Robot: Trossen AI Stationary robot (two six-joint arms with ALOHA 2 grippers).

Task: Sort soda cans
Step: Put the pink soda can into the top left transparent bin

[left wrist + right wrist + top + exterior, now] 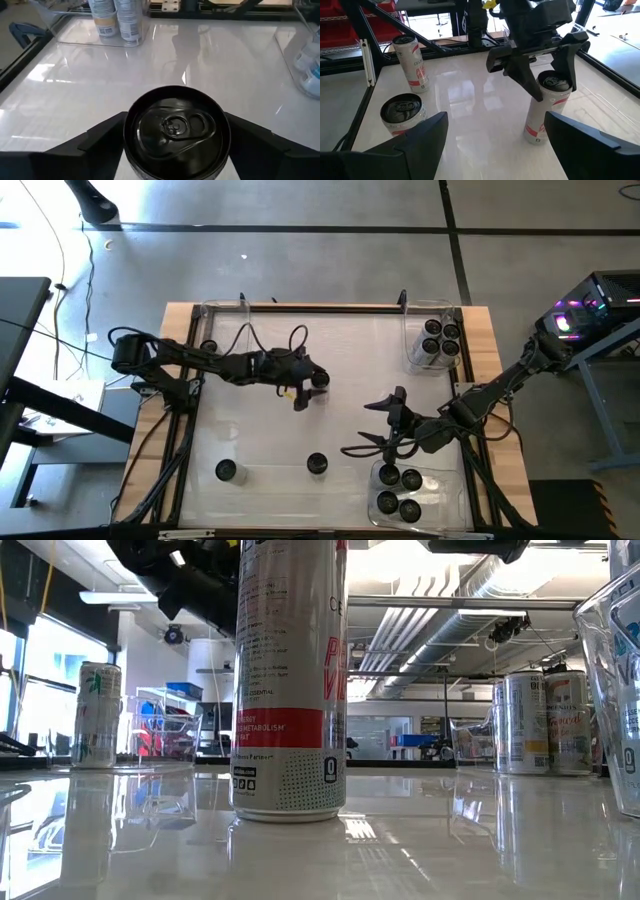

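Note:
A soda can (320, 378) with a dark top and silvery, red-banded side stands mid-table. My left gripper (308, 388) reaches in from the table's left and is shut on it. The left wrist view looks down on the can's top (177, 129), and the right wrist view shows the can (547, 107) upright under the left gripper (547, 75). My right gripper (368, 427) hangs open to the can's right and touches nothing; its fingers frame the right wrist view (492, 150). Two more cans (316, 464) (226, 470) stand on their bases near the table's near edge. My left gripper pinches the can near its top rim (559, 84) between its two fingers, one finger (102, 137) on each side of the rim. The fingers slant down at it from above and from the table's left. The can is upright with its base (536, 140) on the table.
A clear bin (432, 328) at the far right corner and another (398, 515) at the near right hold several cans. A third clear bin (222, 310) sits at the far left with a can (208, 347) in it. One loose can (290, 680) fills the low view.

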